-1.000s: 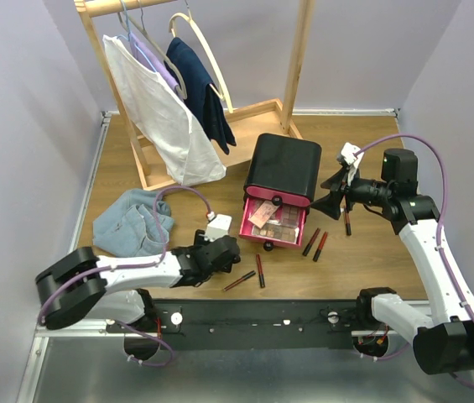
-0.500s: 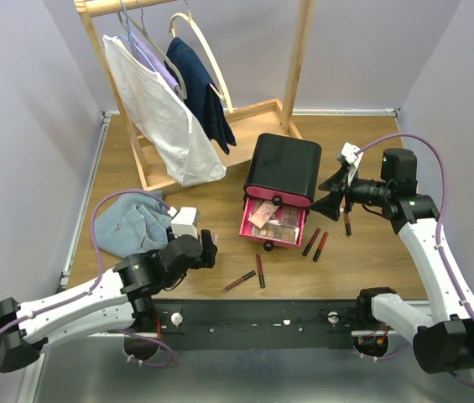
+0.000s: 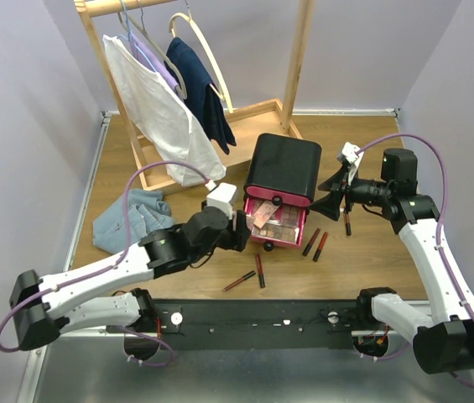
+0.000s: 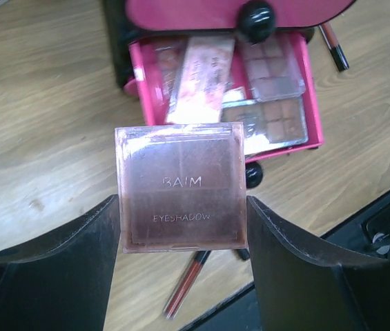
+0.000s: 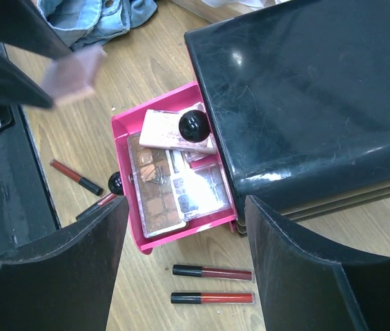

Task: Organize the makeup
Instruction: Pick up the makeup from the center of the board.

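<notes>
My left gripper [image 4: 181, 207] is shut on a square pink-brown eyeshadow palette [image 4: 179, 186], held up at the left edge of the open pink drawer [image 4: 312, 89]. In the top view that gripper [image 3: 241, 228] is at the drawer's left edge [image 3: 274, 238]. Several palettes [image 5: 157, 193] lie in the drawer. My right gripper [image 3: 330, 195] hangs open and empty to the right of the black box [image 3: 284, 168]. Two lip tubes [image 5: 212, 272] lie side by side on the table under it. More lip tubes [image 3: 259, 270] lie in front of the drawer.
A light blue cloth [image 3: 132, 220] lies crumpled at the left. A wooden clothes rack [image 3: 257, 117] with hanging garments [image 3: 169, 109] stands at the back left. The black base rail [image 3: 253, 319] runs along the near table edge.
My left arm has swung right, from beside the cloth to the drawer's left edge, carrying the palette. The right arm has not moved.
</notes>
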